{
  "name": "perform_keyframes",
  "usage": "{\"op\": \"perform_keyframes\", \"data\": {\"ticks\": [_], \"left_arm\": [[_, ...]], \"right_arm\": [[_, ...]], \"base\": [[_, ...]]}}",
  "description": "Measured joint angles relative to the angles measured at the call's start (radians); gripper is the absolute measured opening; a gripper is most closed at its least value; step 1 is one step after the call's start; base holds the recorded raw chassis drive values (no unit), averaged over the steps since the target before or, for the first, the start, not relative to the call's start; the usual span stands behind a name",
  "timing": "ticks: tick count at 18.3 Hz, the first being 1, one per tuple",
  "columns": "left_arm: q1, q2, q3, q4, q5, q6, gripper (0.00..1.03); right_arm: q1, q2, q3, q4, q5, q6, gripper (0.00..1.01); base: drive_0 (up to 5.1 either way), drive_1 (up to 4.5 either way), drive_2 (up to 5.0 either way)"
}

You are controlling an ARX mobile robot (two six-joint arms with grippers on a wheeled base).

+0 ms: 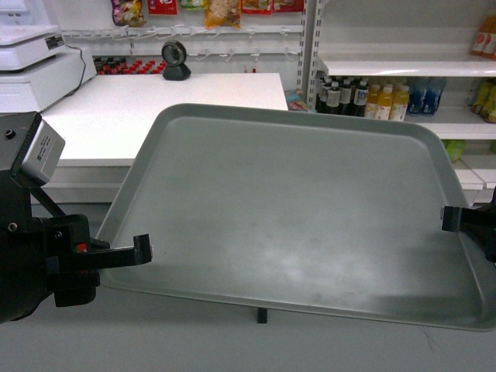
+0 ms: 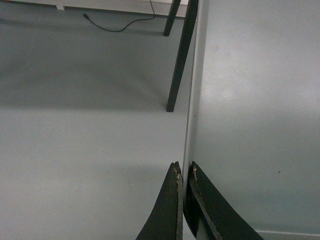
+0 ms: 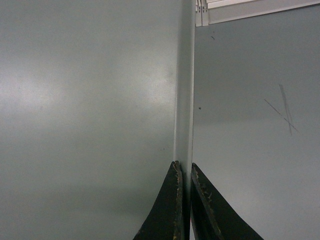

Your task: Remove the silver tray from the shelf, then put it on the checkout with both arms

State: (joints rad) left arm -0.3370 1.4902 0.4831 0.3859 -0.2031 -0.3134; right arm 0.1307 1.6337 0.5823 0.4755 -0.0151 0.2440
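Tray (image 1: 294, 209) is off the shelf (image 1: 403, 66) and in the air, so step one looks done from where I sit. Left gripper (image 1: 143, 249) is clamped on the tray's left rim; the left wrist view shows both fingers (image 2: 167, 210) pinched onto the thin edge with floor (image 2: 85, 125) on one side and tray face on the other. Right gripper (image 1: 451, 218) is clamped on the right rim the same way; the right wrist view has the rim running straight into the closed fingers (image 3: 165, 212). Tray hangs between the two arms in front of the robot, tilted a bit, near edge lower, nothing on it. It is not touching the checkout surface (image 1: 170, 101), which sits ahead and to the left with the cash register (image 1: 35, 62) and the black scanner (image 1: 176, 60) at the back. The tray's far left corner overlaps the surface's front edge in the head view, but I can't tell whether it's above it or just in front. What's left, by my read: carry the tray forward and left over the bare part of the surface, level it, lower it flat, then release both sides together. Main concern is keeping both arms synced so the thin rim doesn't twist out of either grip.
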Motion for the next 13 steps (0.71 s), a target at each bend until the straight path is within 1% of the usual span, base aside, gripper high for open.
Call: {"op": "perform_keyframes", "data": {"ticks": [13], "left_arm": [[0.000, 0.000, 0.000, 0.001, 0.000, 0.000, 0.03]], "right_arm": [[0.000, 0.000, 0.000, 0.004, 0.000, 0.000, 0.03]], "base": [[-5.0, 2.45, 2.4]]}}
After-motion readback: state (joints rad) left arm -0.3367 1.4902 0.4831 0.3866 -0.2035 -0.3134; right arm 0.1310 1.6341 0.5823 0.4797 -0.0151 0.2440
